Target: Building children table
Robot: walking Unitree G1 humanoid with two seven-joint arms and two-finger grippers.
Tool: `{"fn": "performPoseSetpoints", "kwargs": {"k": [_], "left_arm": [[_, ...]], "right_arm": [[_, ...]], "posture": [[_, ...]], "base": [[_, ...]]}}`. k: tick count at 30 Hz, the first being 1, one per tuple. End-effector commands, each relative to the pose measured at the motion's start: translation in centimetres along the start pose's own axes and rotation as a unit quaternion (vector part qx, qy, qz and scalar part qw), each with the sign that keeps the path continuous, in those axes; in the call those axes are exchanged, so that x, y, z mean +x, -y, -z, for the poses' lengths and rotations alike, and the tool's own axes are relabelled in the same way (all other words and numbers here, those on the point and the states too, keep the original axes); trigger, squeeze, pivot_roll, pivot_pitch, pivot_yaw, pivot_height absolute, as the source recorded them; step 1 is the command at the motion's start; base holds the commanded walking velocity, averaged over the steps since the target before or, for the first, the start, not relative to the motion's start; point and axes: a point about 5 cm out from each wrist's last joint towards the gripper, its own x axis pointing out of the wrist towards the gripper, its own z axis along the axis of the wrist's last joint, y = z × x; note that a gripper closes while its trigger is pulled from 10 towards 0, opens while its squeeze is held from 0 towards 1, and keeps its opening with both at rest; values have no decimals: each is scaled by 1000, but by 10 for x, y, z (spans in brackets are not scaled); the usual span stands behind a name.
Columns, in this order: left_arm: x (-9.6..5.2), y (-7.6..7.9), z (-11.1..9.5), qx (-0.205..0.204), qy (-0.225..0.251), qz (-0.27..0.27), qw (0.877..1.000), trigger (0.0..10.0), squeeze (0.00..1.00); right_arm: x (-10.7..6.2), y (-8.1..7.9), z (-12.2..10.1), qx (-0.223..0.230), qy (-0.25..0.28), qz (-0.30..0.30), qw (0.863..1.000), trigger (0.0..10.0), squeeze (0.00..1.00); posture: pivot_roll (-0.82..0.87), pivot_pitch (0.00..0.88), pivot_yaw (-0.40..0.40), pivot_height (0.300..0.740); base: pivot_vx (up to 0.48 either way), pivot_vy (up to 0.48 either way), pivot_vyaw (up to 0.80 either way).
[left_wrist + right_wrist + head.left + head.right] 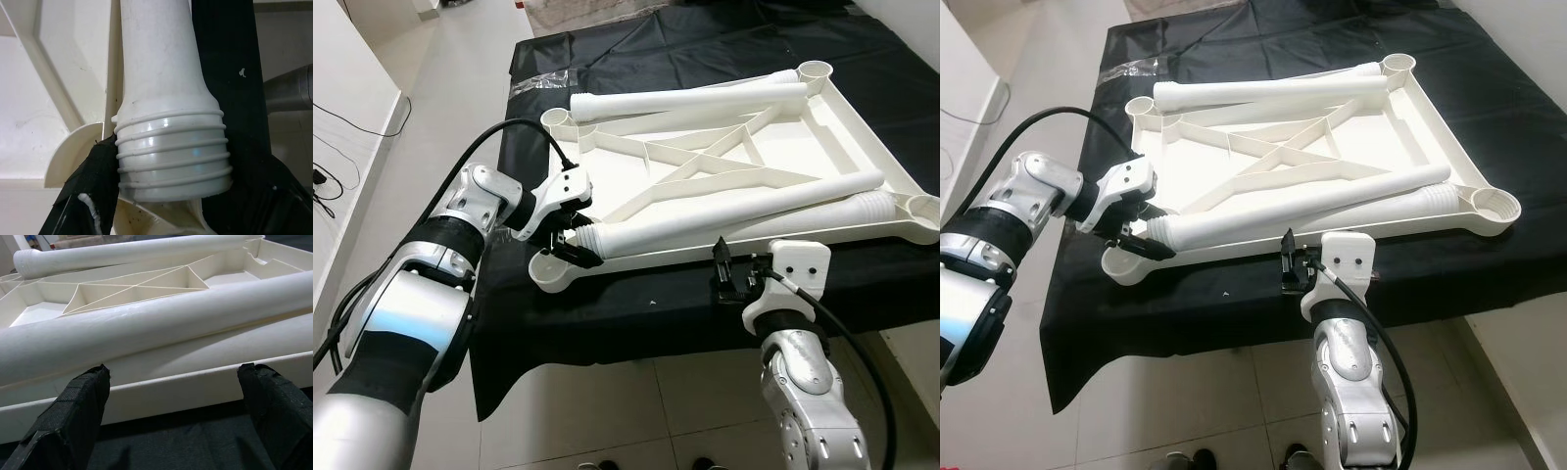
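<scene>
While clamped on the ribbed, threaded end of a long white plastic table leg (724, 211), left gripper (570, 240) poised just beside the near-left round corner socket (551, 269) of an upturned white plastic child's tabletop (862, 147) with cross-braced ribs. Tabletop lying underside up on a black-draped surface (636, 313), legs resting loose across it: the held one along the near edge, a second white leg (876, 206) tucked against it with its ribbed end toward the near-right corner, a third white tube (685, 100) along the far edge. Right gripper (732, 279) hovering at the near rim of the tabletop, fingers (80, 401) spread wide and holding nothing.

Step in hand, by the look of it: fitting the first leg. Next move likely calls for lifting the threaded end clear, tipping the leg upright over the socket and twisting it home, perhaps with the right gripper steadying the rim.

No brand, label or legible writing visible.
</scene>
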Motion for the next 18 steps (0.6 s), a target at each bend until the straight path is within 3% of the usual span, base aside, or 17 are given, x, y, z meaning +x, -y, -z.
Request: {"fn": "performPoseSetpoints", "kwargs": {"k": [1,8,18], "left_arm": [[2,4,9,-12,3,10,1000,0,0],[-5,-1,1,2,24,-16,1000,0,0],[-23,-13,-7,21,51,-92,994,0,0]], "right_arm": [[-2,-2,3,12,-11,-4,1000,10000,0],[1,-6,3,25,-8,-16,1000,10000,0],[12,-8,1,49,-2,-23,999,10000,0]], "posture": [[90,250,136,740],[93,225,129,740],[87,192,111,740]], "base": [[0,0,0],[0,0,0],[0,0,0]]}}
